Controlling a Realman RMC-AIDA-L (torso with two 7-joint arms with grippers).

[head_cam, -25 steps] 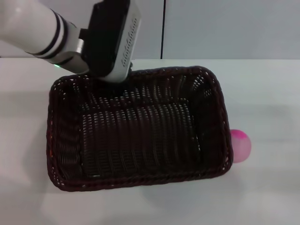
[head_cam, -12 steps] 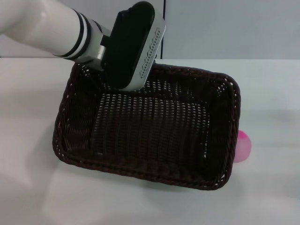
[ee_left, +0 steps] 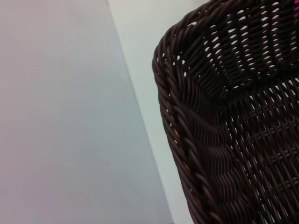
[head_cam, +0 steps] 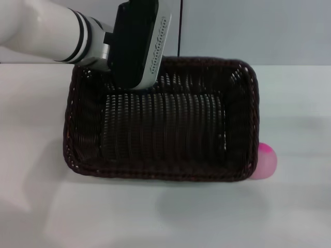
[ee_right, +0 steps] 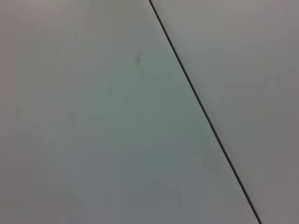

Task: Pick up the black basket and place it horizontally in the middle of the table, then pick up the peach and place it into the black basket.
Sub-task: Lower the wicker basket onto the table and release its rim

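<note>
Reaching in from the left, the left gripper (head_cam: 135, 85) sits at the far rim of the black basket (head_cam: 163, 124), its dark housing covering the spot where it meets the weave — I cannot tell whether its claw is spread, pressed together or pinching the rim. The basket lies with its long side running across the table (head_cam: 289, 103), opening facing up, and a soft shadow spreads on the white top just in front of its near wall. From the left wrist view, one rounded corner of the basket (ee_left: 205, 140) fills the right half of the frame, braided rim and open-weave side up close. Tucked against the basket's near right corner is the peach (head_cam: 265, 160), partly hidden behind the rim — its magenta patch faces up.
</note>
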